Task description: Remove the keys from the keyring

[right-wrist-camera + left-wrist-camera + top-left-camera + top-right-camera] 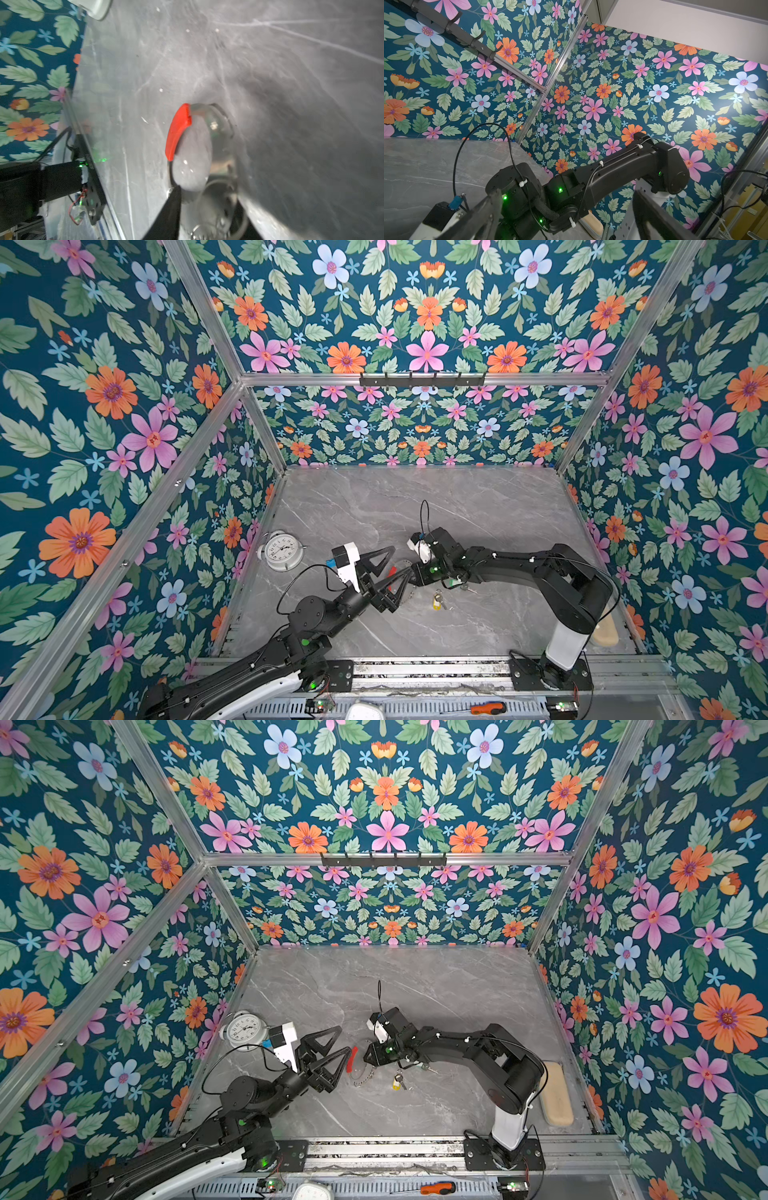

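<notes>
The keyring [352, 1058] lies on the grey marble table [415, 990], its red section facing my left gripper and a short chain trailing toward the front. My right gripper [366, 1053] reaches in low from the right. In the right wrist view its jaws stand apart around the loop and silver rings, with the keyring's red section [178, 131] just ahead. My left gripper [401, 560] hovers wide open and empty beside the keyring. The yellow-headed key [437, 602] lies loose in front of the right arm. A green-headed key [454, 583] peeks out from under that arm.
A white alarm clock [284, 551] stands at the table's left edge. A beige pad [556, 1094] lies along the right edge behind the right arm. An orange-handled screwdriver [488, 708] rests on the front rail. A hook rail [422, 379] runs across the back wall.
</notes>
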You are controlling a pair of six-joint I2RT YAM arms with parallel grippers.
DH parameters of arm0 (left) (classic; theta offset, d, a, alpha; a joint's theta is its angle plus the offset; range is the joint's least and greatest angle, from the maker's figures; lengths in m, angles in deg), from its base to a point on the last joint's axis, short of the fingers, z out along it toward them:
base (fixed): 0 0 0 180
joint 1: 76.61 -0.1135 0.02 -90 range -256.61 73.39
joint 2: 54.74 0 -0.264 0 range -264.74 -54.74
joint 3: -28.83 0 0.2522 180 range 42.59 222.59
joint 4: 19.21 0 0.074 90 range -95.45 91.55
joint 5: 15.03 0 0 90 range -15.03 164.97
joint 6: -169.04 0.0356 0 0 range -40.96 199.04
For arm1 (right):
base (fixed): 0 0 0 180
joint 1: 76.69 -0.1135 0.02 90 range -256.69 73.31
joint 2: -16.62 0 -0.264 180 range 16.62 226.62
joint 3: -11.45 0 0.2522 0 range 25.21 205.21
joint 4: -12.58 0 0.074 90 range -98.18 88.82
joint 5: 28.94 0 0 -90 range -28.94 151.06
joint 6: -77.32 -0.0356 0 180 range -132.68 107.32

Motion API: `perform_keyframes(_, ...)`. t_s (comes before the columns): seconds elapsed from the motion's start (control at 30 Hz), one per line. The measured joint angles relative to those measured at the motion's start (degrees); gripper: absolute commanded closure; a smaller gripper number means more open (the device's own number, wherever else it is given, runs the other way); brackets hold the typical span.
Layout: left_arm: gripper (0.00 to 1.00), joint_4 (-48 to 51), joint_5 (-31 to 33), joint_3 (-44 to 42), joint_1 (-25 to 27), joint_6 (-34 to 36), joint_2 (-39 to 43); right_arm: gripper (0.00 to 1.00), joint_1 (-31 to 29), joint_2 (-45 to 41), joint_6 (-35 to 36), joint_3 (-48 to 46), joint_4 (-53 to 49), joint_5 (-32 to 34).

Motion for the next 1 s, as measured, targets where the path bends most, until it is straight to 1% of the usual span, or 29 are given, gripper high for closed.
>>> perform_keyframes(0.07, 0.00, 0.0, 0.0, 0.0, 0.0, 0.0, 0.0, 0.41, 0.0, -0.6, 0.1, -0.1, -0.9, 1.7)
perform_keyframes(0.1, 0.00, 0.0, 0.0, 0.0, 0.0, 0.0, 0.0, 0.32, 0.0, -1.0, 0.1, -0.1, -1.3, 2.6)
perform_keyframes(0.17, 0.00, 0.0, 0.0, 0.0, 0.0, 0.0, 0.0, 0.21, 0.0, -1.9, 0.2, -0.1, -1.7, 4.0)
perform_keyframes(0.3, 0.00, 0.0, 0.0, 0.0, 0.0, 0.0, 0.0, 0.07, 0.0, -4.8, 0.2, -0.8, -2.3, 7.5)
perform_keyframes(0.37, 0.00, 0.2, 0.0, 0.0, 0.0, 0.0, -0.1, 0.07, 0.0, -7.3, 0.2, -2.0, -2.3, 9.0)
perform_keyframes(0.53, 0.00, 1.4, 0.9, 0.0, 0.0, 0.0, -0.4, 0.08, -0.1, -17.5, 0.2, -7.1, -0.7, 11.8)
perform_keyframes(0.73, 0.00, 2.3, 5.4, -0.1, 0.0, 0.1, -1.8, 0.07, -0.2, -33.2, 0.2, -14.2, 1.7, 14.4)
perform_keyframes(0.83, 0.00, 3.0, 9.4, 0.1, 0.0, 0.0, -5.0, 0.07, -0.3, -40.8, 0.2, -17.3, 1.9, 15.9)
perform_keyframes(0.9, 0.00, 4.9, 13.2, 1.7, 0.0, 0.1, -8.1, 0.06, -0.4, -45.9, 0.2, -19.6, 2.0, 16.3)
perform_keyframes(1.0, 0.00, 6.1, 19.3, 2.6, 0.0, 0.5, -11.8, 0.01, -0.4, -52.6, 0.1, -22.8, 2.4, 17.6)
